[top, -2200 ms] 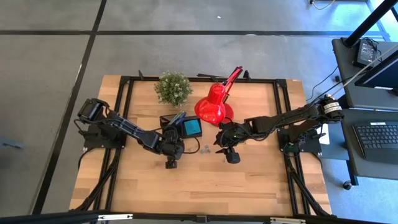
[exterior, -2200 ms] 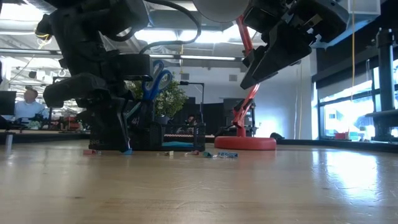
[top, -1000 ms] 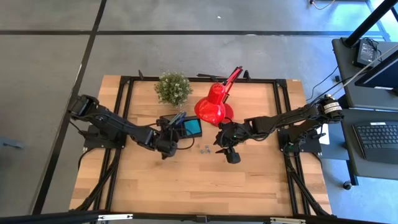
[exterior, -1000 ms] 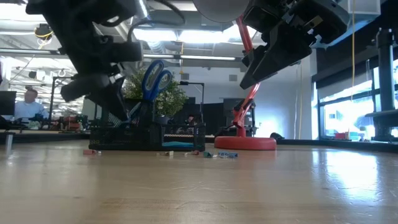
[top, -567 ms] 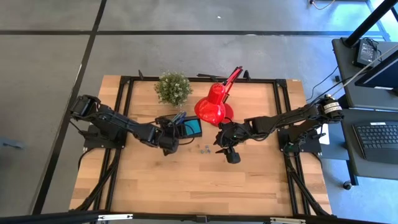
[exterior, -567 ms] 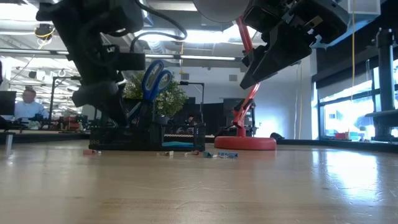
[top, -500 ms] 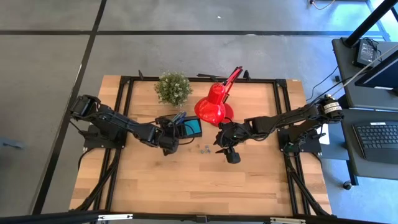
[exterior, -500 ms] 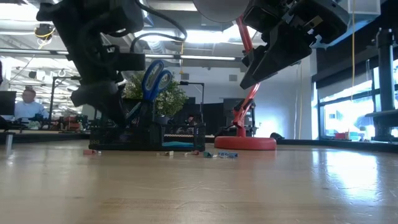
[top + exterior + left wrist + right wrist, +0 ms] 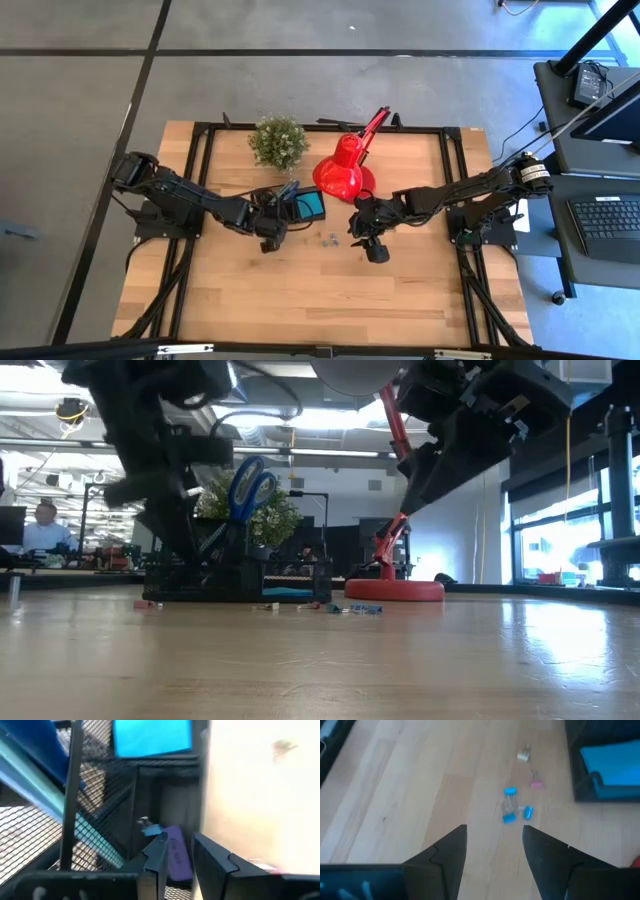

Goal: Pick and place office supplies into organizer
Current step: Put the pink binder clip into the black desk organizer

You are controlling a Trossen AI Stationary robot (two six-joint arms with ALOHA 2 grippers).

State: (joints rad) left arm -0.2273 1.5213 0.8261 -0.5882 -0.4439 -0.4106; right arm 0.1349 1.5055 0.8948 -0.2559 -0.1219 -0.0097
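Basically, left gripper [image 9: 175, 852] sat over the organizer [image 9: 292, 205], fingers slightly apart with a purple piece [image 9: 176, 857] showing between them; my read is that piece was lying in the mesh compartment, not pinched, but the wrist view didn't settle contact; right gripper [image 9: 492, 847] hung spread and empty above the table, just right of the loose clips [image 9: 512, 810].

Key relation for the next pick: the clips lay straight ahead of the right gripper's fingers, between it and the organizer's blue sticky-note pad [image 9: 615, 762]; right arm was clearly the nearer one; no real long axis on those bits, so approach angle looked uncritical.

View differences: high view only gave the clips as tiny specks [image 9: 328, 239]; right wrist view split them into blue clips, a pinkish one and a pale one, well apart from the tray edge; low view showed blue-handled scissors [image 9: 247, 485] standing upright in the organizer, plus one small pinkish bit [image 9: 147, 603] on the table at its far side from the clips.
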